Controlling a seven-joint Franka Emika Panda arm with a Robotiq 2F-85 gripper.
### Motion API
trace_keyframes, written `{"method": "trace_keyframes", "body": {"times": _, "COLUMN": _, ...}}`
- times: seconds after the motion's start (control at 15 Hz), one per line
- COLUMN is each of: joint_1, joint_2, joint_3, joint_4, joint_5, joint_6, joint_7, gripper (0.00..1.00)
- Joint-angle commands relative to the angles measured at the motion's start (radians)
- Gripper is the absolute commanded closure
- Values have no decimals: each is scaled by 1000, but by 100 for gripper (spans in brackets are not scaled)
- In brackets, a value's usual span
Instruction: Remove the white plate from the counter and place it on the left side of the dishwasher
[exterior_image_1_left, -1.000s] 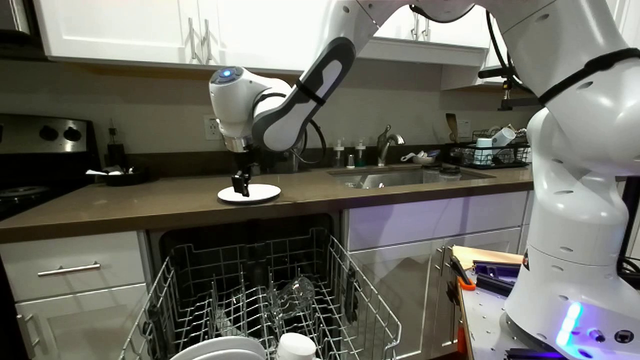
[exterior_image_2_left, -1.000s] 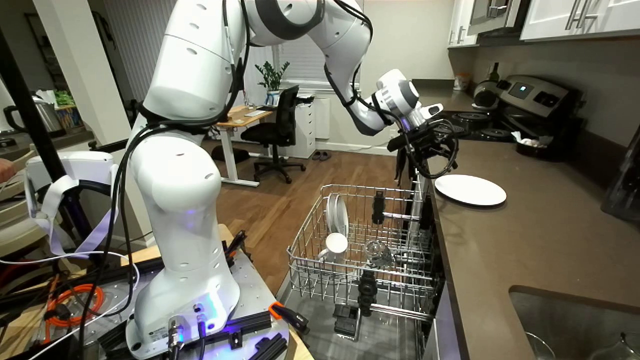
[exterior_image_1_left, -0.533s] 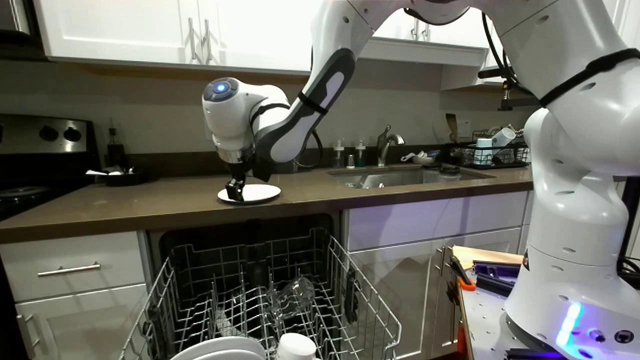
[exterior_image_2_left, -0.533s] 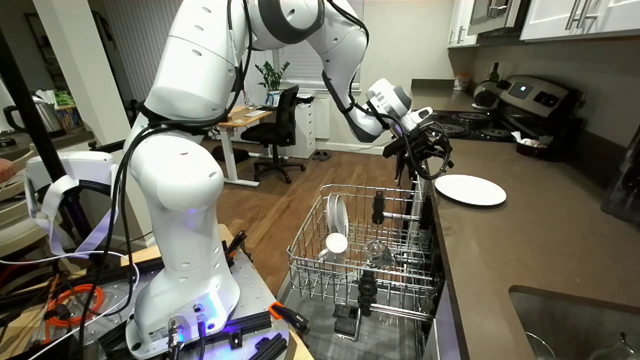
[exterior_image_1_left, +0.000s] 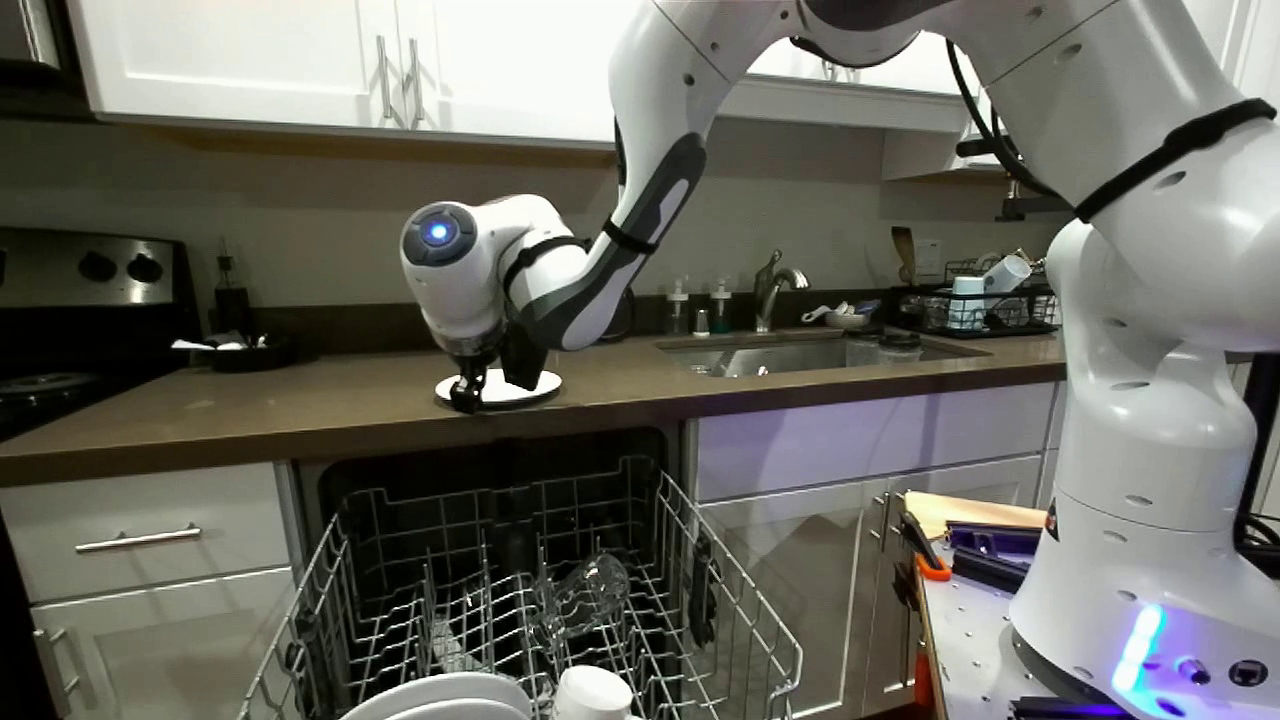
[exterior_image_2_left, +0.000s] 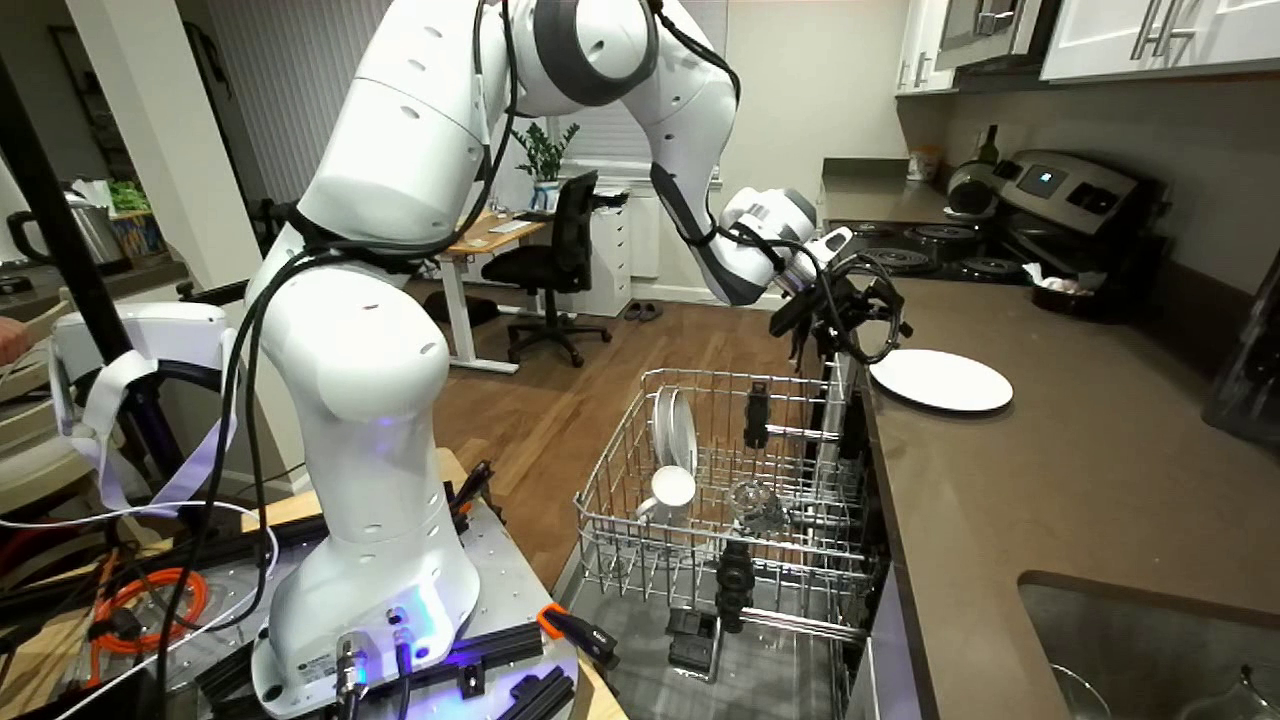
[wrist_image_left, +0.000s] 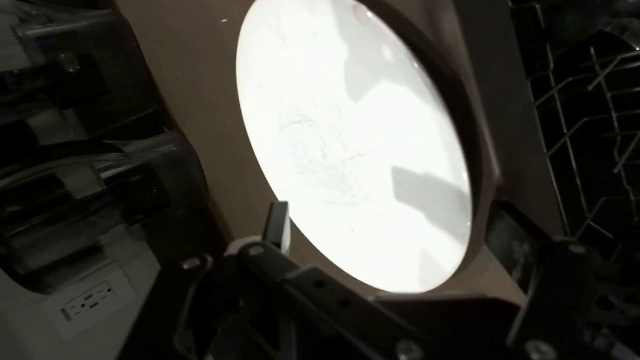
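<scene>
The white plate (exterior_image_1_left: 497, 390) lies flat on the brown counter (exterior_image_1_left: 330, 395) near its front edge; it also shows in an exterior view (exterior_image_2_left: 942, 380) and the wrist view (wrist_image_left: 345, 150). My gripper (wrist_image_left: 392, 230) is open, with one finger on either side of the plate's near end in the wrist view; nothing is held. In an exterior view the gripper (exterior_image_1_left: 467, 392) is low at the plate's left side. Whether the fingers touch the plate I cannot tell. The open dishwasher (exterior_image_1_left: 590, 450) is below the counter, its wire rack (exterior_image_2_left: 600, 560) pulled out.
The rack holds white plates (exterior_image_1_left: 440, 695), a white mug (exterior_image_2_left: 672, 487) and clear glassware (exterior_image_2_left: 757, 505). A black stove (exterior_image_2_left: 960, 235) and a dark bowl (exterior_image_2_left: 1065, 290) are at one end, a sink (exterior_image_1_left: 800, 355) at the other. Dark clear containers (wrist_image_left: 165, 185) stand behind the plate.
The gripper has come down and slightly left in an exterior view, towards the counter's front edge, and the wrist has tilted. The plate has not moved.
</scene>
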Motion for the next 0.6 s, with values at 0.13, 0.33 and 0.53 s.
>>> {"method": "trace_keyframes", "body": {"times": 0.13, "joint_1": -21, "joint_2": 59, "joint_3": 34, "joint_4": 65, "joint_5": -84, "joint_6": -97, "joint_7": 59, "gripper": 0}}
{"method": "trace_keyframes", "body": {"times": 0.33, "joint_1": -18, "joint_2": 83, "joint_3": 43, "joint_4": 83, "joint_5": -111, "joint_6": -138, "joint_7": 77, "gripper": 0}}
{"method": "trace_keyframes", "body": {"times": 0.53, "joint_1": -12, "joint_2": 101, "joint_3": 52, "joint_4": 95, "joint_5": -152, "joint_6": -177, "joint_7": 102, "gripper": 0}}
